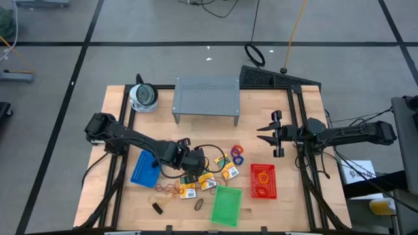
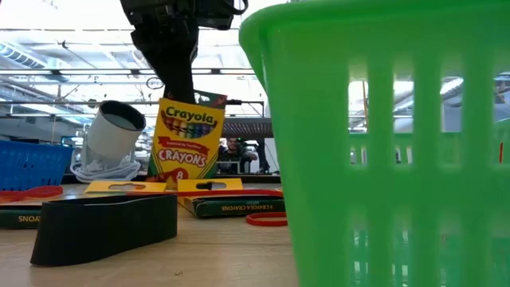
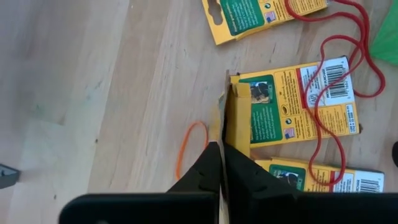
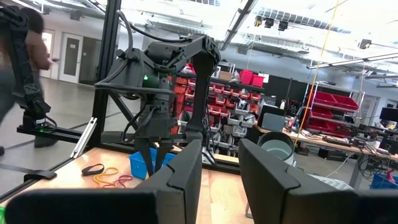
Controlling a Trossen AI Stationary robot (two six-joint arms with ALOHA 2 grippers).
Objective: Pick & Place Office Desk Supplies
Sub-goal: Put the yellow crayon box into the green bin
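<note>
Two dark jointed arms, black cables

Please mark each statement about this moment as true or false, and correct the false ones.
1. The left gripper has its jaws shut on a crayon box. True.
2. The held crayon box lies flat on the table. False: in the low view it stands upright, gripped at its top edge.
3. The right gripper holds a rubber band. False: its jaws are open and empty, and it waits at the table's right side.
4. The red basket has loops lying in it. True.
5. The green basket stands on the grey perforated shelf. False: it stands on the table near the front edge, far from the shelf.
</note>
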